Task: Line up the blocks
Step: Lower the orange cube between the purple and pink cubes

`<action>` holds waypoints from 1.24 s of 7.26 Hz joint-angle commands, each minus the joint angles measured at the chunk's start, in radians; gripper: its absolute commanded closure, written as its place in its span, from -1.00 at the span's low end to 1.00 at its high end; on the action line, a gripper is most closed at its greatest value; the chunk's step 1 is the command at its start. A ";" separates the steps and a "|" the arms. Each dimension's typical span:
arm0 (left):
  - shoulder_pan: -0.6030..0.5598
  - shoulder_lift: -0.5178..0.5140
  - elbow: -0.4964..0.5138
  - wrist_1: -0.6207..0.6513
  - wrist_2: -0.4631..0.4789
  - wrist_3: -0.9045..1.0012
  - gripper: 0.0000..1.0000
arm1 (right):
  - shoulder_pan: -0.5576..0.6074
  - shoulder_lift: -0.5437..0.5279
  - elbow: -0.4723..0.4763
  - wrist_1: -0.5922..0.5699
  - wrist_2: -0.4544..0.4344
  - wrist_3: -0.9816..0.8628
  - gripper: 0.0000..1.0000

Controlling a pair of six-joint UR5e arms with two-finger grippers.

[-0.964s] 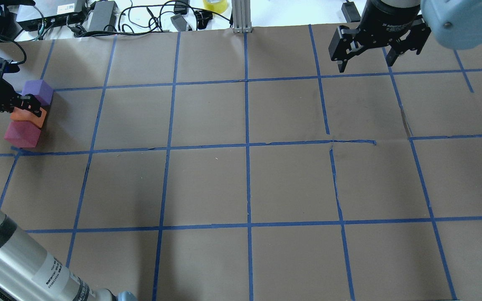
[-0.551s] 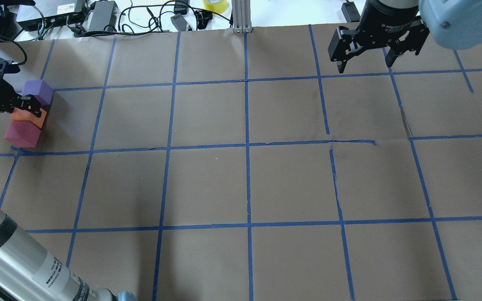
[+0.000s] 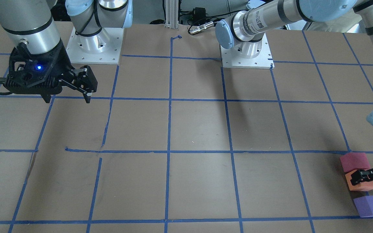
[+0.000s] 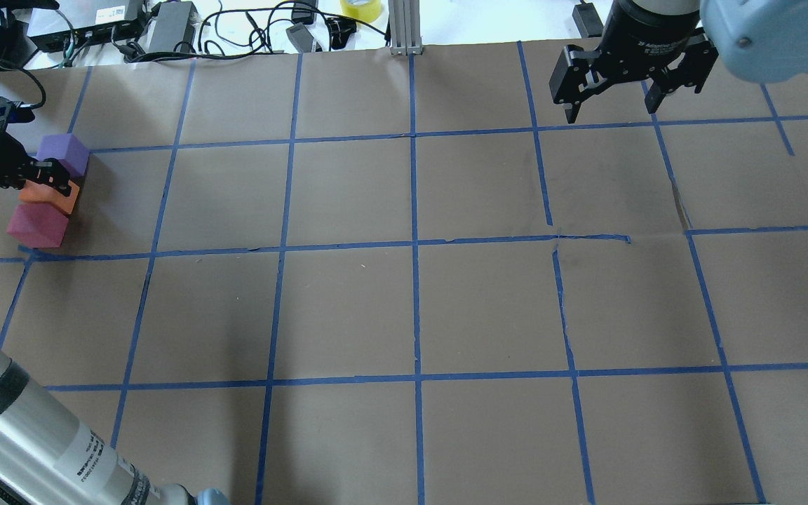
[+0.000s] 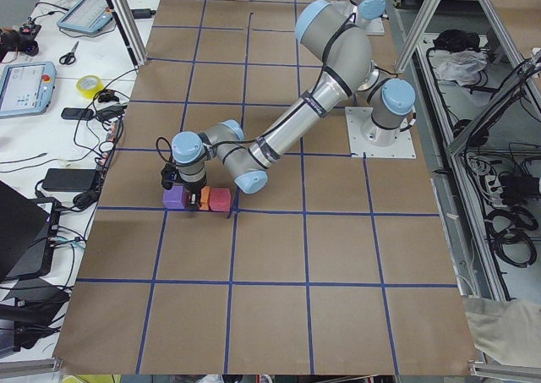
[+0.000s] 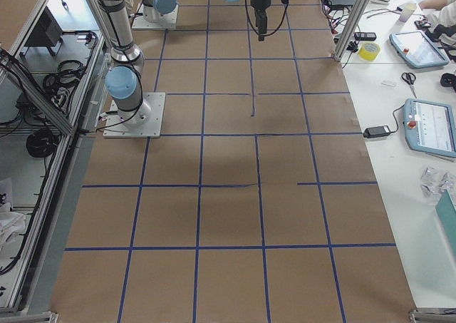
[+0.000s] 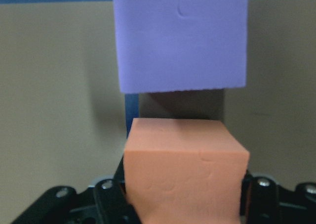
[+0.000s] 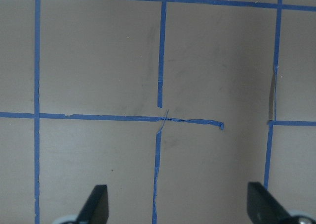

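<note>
Three blocks sit in a row at the table's far left end. The orange block (image 4: 50, 200) is in the middle, between the purple block (image 4: 62, 153) and the red-pink block (image 4: 36, 228). My left gripper (image 4: 43, 188) is shut on the orange block, low at the table. In the left wrist view the orange block (image 7: 185, 169) sits between the fingers, with a small gap to the purple block (image 7: 180, 36). The red-pink block touches the orange one (image 3: 361, 186). My right gripper (image 4: 611, 109) is open and empty, high over the far right of the table.
Brown paper with a blue tape grid (image 4: 414, 242) covers the table. Cables, power supplies and a yellow tape roll (image 4: 360, 8) lie beyond the far edge. An aluminium post (image 4: 404, 28) stands at the far middle. The blocks lie close to the table's left edge.
Almost nothing has changed. My left gripper and the orange block have stayed in place. The right gripper hovers in nearly the same place.
</note>
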 commanded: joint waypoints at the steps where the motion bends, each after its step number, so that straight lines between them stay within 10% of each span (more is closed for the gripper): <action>1: 0.000 -0.003 0.001 0.002 0.000 0.004 0.87 | 0.000 0.000 0.000 -0.001 0.000 0.000 -1.00; 9: 0.000 -0.003 0.001 0.007 0.003 0.026 0.65 | 0.000 0.000 0.000 -0.001 0.000 0.000 -1.00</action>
